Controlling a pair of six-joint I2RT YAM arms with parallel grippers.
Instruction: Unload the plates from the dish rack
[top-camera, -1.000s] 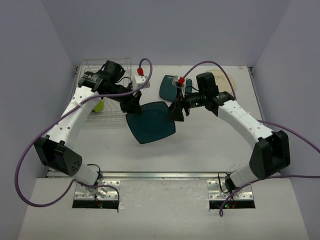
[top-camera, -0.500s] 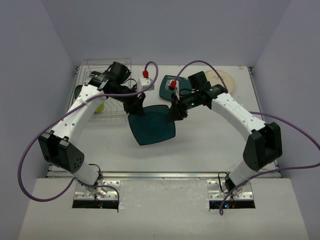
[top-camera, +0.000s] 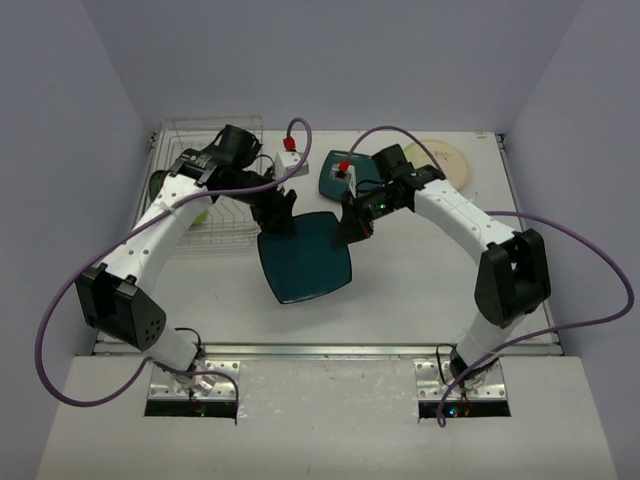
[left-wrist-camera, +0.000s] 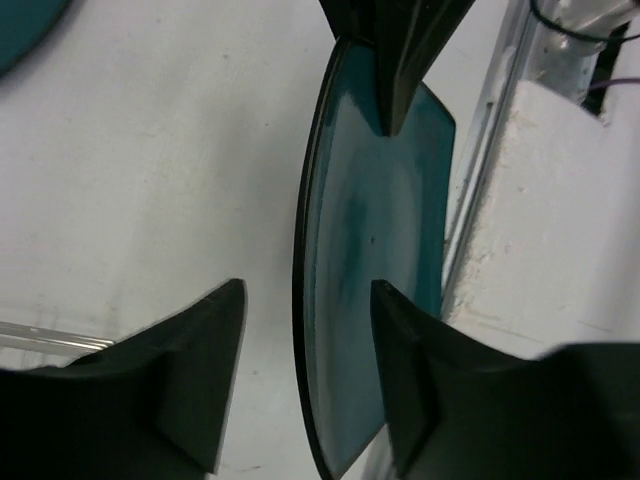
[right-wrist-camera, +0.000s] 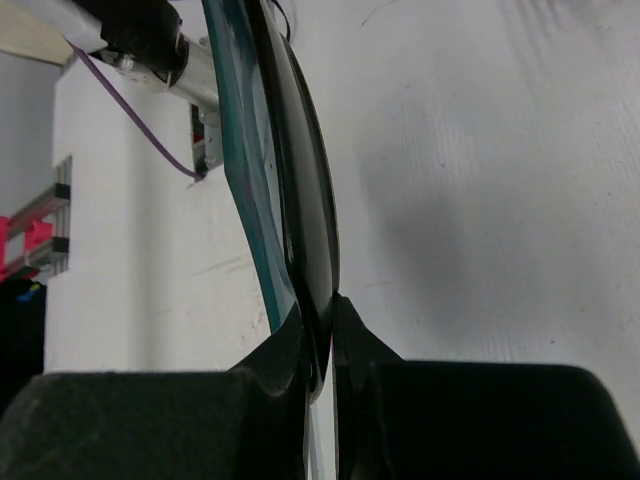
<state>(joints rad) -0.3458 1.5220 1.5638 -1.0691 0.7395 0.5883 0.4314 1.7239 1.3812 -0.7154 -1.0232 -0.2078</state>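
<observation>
A dark teal rounded-square plate (top-camera: 305, 257) hangs tilted above the table between both arms. My right gripper (top-camera: 352, 232) is shut on its right edge; in the right wrist view the fingertips (right-wrist-camera: 345, 318) pinch the thin rim of the plate (right-wrist-camera: 285, 190). My left gripper (top-camera: 282, 220) stands open around the opposite edge. In the left wrist view the plate (left-wrist-camera: 370, 230) passes edge-on between the spread fingers (left-wrist-camera: 205, 375) without touching either. The wire dish rack (top-camera: 225, 235) sits at the back left, with a yellow-green plate (top-camera: 199, 212) in its slots.
Another teal plate (top-camera: 332, 178) lies on the table behind the right gripper. A round cream plate (top-camera: 450, 160) lies at the back right. Purple cables loop over both arms. Grey walls close in the table on three sides.
My right gripper has shut on the teal plate's right edge. My left gripper has opened and let go of the other edge. The plate has sunk slightly toward the near side.
</observation>
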